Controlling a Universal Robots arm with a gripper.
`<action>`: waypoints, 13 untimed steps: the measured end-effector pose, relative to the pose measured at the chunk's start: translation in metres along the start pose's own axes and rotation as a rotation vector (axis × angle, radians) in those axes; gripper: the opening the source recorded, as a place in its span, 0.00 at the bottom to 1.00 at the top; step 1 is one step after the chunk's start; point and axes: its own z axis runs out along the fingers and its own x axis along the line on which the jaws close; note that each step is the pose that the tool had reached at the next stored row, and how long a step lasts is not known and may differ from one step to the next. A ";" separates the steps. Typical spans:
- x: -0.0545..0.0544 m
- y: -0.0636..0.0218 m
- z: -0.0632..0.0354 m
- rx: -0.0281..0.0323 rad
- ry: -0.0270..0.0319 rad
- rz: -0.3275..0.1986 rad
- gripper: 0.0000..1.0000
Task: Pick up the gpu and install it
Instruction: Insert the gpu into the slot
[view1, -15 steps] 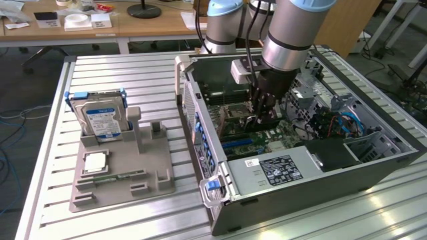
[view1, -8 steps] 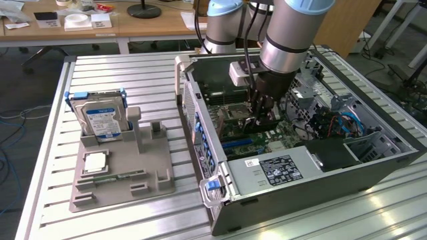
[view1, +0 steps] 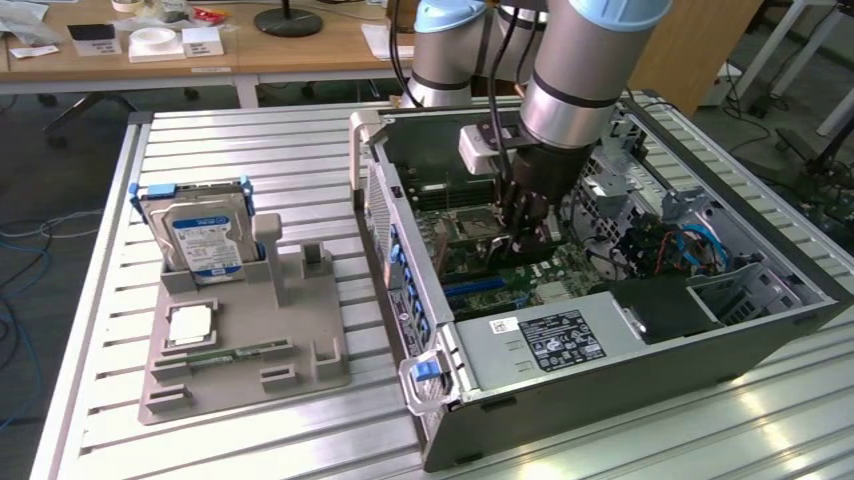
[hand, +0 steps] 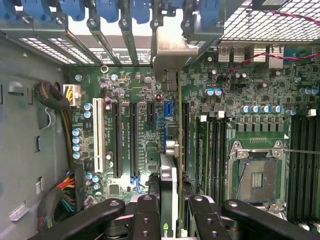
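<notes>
The gripper (view1: 523, 238) is seen inside the computer case (view1: 601, 400), partly closed on the gpu (hand: 169, 175), which is held edge-on over the motherboard (hand: 150, 100). Its lower edge is hidden, so seating cannot be judged.

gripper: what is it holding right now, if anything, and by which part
The gripper holds the gpu, pinched across its two faces at the upper edge, the card standing edge-on over the motherboard.

Silver-grey arm (view1: 577, 85) with pale blue joint caps and a black band; black cables (view1: 493, 80) alongside; a white box (view1: 478, 148) by the black tool (view1: 523, 240), its linkage bars (hand: 95, 220) studded with screws.
</notes>
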 end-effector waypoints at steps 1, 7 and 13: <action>0.000 0.0004 0.0001 0.0000 0.0000 0.000 0.27; 0.000 0.0029 0.0003 0.0001 0.0000 0.000 0.27; 0.000 0.0042 0.0003 0.0000 0.0000 0.000 0.27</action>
